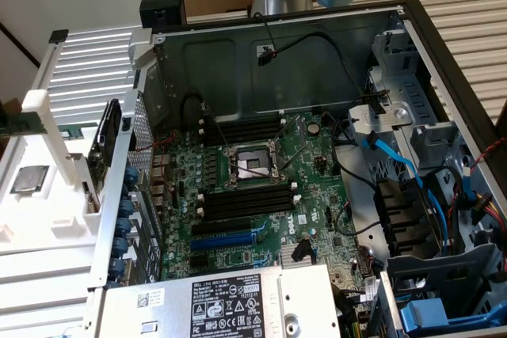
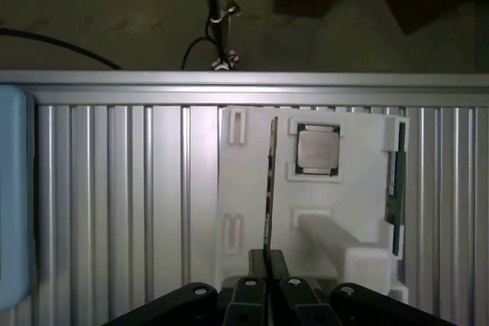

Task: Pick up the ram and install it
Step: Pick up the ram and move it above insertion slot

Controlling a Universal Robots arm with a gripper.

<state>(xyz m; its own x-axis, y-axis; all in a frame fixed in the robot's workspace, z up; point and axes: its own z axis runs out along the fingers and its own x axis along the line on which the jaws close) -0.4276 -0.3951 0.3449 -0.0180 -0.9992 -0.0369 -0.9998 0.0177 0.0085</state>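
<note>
Black end effector (image 2: 267, 263) is clenched on the ram (image 2: 270, 188), pinching one end so the thin stick juts out edge-on between the jaws. Beyond it lies a white holder (image 2: 248, 166) on the ribbed metal surface (image 2: 114, 188). The holder carries a processor chip (image 2: 317, 149) just beside the stick's line and a second green stick (image 2: 393, 188) along one side edge. Bare ribbed metal lies open beside the holder. Past the surface's rail is dark floor (image 2: 92, 5). The exterior view shows black memory slots (image 1: 242, 199) exposed inside the open case (image 1: 412, 29).
</note>
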